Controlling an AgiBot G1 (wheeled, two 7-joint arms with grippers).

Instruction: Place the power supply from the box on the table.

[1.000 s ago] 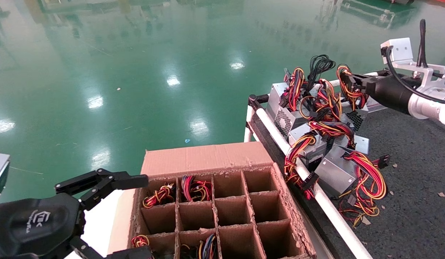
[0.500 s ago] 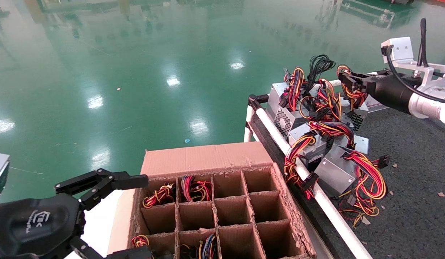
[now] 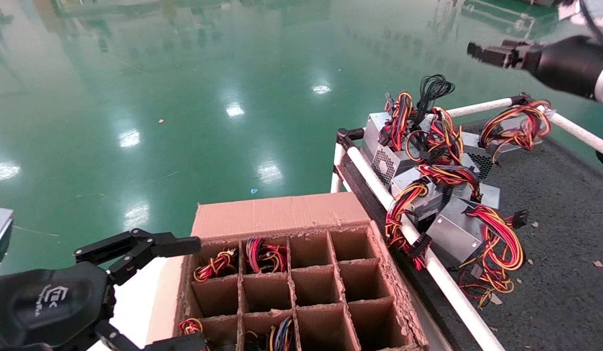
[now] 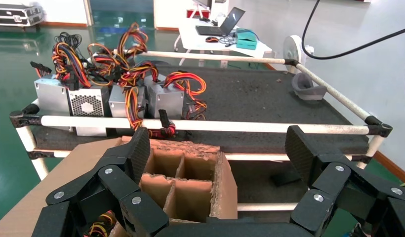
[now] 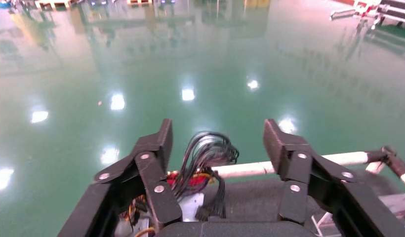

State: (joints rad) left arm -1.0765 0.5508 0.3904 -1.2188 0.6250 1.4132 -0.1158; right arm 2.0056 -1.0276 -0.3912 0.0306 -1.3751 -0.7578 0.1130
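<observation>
Right gripper (image 3: 477, 50) high above the table (image 3: 565, 204), fingers spread, nothing between them. Power supply (image 3: 501, 141) lying on the table at its far rail, red-yellow wires draped over the top. Left gripper (image 3: 150, 287) parked beside the box (image 3: 282, 214), fingers wide apart.

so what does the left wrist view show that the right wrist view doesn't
Only the left wrist view shows the box with its cardboard dividers, the whole table with all its white rails, a laptop desk beyond it, and the open left gripper above the carton. Only the right wrist view shows the open right gripper, empty, high over the table's far rail, with the wide green floor beyond. Both share the pile of power supplies with its black cable bundle and a white rail.
</observation>
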